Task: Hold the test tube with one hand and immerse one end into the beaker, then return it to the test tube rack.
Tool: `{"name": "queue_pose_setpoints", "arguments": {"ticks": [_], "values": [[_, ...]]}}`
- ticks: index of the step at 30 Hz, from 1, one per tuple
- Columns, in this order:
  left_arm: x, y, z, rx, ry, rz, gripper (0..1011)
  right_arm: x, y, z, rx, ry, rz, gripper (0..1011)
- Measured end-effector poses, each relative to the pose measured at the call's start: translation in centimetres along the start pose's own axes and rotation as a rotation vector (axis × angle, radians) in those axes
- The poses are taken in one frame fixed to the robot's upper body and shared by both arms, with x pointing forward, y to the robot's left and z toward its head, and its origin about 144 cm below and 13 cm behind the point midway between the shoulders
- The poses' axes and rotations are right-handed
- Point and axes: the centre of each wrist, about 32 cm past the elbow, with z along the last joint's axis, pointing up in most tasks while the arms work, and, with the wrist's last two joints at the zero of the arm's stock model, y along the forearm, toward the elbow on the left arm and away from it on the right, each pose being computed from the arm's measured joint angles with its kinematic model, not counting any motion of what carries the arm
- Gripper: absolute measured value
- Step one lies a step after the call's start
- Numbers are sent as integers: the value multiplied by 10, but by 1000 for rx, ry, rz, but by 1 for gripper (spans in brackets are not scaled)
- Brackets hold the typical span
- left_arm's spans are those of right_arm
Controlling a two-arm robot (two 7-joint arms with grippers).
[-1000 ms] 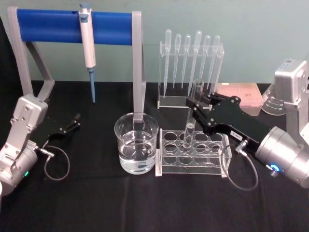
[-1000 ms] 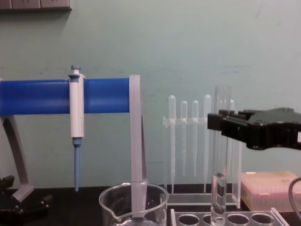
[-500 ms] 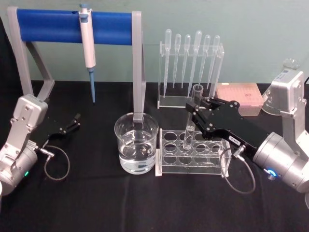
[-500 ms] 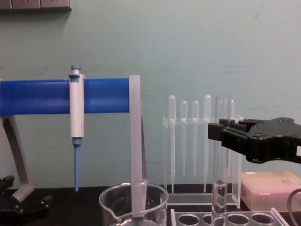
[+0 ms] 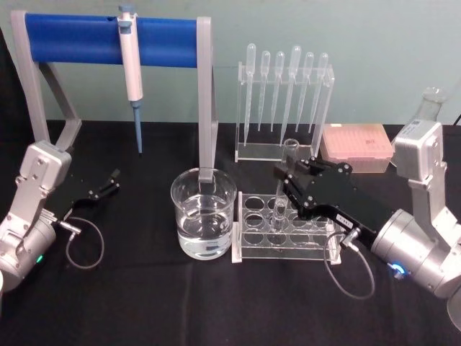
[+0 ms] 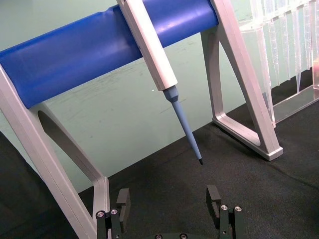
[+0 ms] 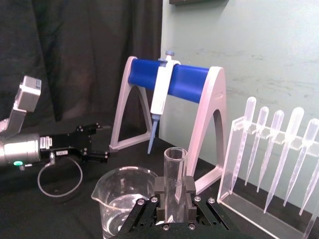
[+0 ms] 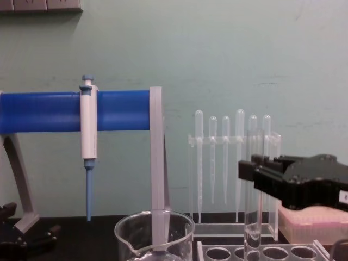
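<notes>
At the far left the left gripper (image 5: pixel 113 178) lies idle on the black table (image 5: pixel 144 303), its fingers (image 6: pixel 122 198) spread with bare cloth between them; in the chest view it is cut off at the lower left corner. Behind it stands the blue stand (image 5: pixel 108 31) with a pipettor (image 5: pixel 130 68) hung from its bar, tip pointing down.

Near the middle sits the beaker (image 5: pixel 204 223), partly filled with clear liquid; the chest view cuts off all but its rim and spout. Just right of it, close but whether touching cannot be told, is the clear rack (image 5: pixel 287 229). The tube (image 5: pixel 284 184) stands nearly upright in a hole of the rack, well apart from the beaker's liquid. Its lower end is hard to make out through the clear plastic.

The hand (image 5: pixel 287 175), the right gripper, reaches in from the right and pinches the tube below its rim, a jaw pressed on each side as the right wrist view shows.

Behind stand the pipettes (image 5: pixel 284 86) in their holder, and at right a pink box (image 5: pixel 358 144), partly hidden by the arm.
</notes>
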Motion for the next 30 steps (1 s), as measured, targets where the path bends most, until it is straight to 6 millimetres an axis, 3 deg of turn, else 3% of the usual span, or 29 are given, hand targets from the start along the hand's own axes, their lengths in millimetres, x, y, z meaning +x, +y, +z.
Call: {"name": "queue_pose_setpoints", "arguments": {"ticks": [22,30], "values": [[0,0,0,0,0,0,1000,-6,2,-28,-43,-18,-1,226],[0,0,0,0,0,0,1000,-9,-3,-24,-49,-14,-15,440]]}}
